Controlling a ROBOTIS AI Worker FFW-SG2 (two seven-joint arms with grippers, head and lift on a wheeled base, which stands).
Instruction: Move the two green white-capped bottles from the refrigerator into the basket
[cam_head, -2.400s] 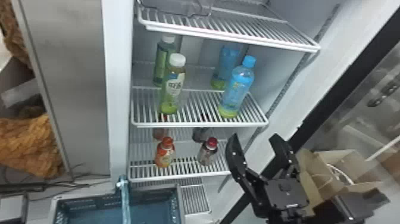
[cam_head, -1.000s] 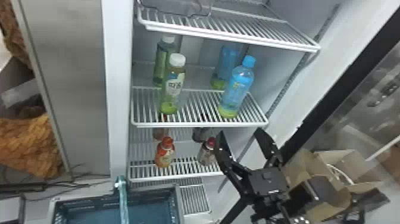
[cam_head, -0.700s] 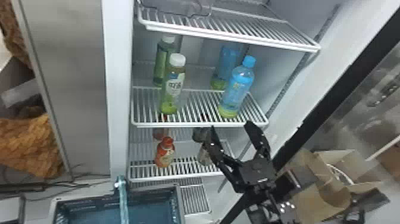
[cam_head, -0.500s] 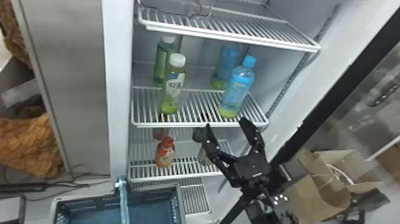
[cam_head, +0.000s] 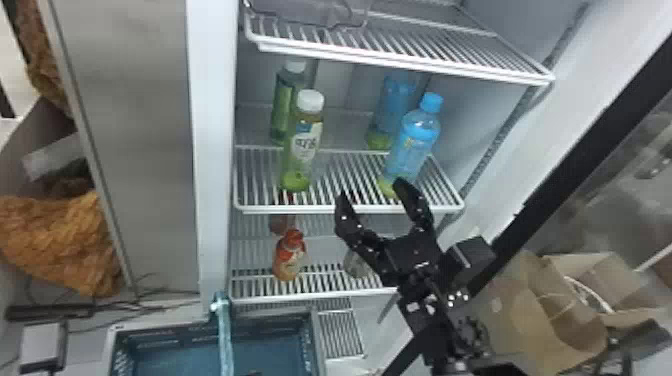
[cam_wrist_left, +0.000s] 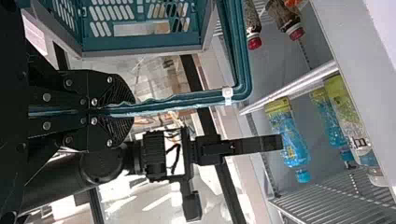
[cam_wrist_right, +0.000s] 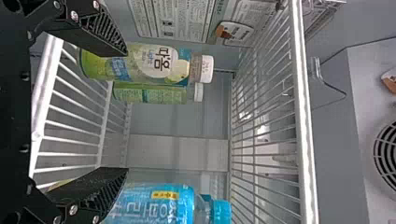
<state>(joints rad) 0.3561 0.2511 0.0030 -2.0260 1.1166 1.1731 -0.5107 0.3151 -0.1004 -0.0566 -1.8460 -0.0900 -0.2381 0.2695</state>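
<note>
Right end effector (cam_head: 371, 189) higher, basket (cam_head: 315, 336) cropped

Bottle (cam_head: 285, 107) behind bottle (cam_head: 302, 147) on shelf's (cam_head: 300, 209) left, another pair (cam_head: 412, 145) right, basket (cam_head: 316, 345) lower, seemingly before refrigerator (cam_head: 215, 150)

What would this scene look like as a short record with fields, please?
front green bottle: upright on shelf, white cap
rear green bottle: upright behind it, white cap
front blue bottle: same shelf, further right
orange bottle: next shelf down
right hand: open, empty, before the refrigerator
left hand: shut on basket handle
</note>
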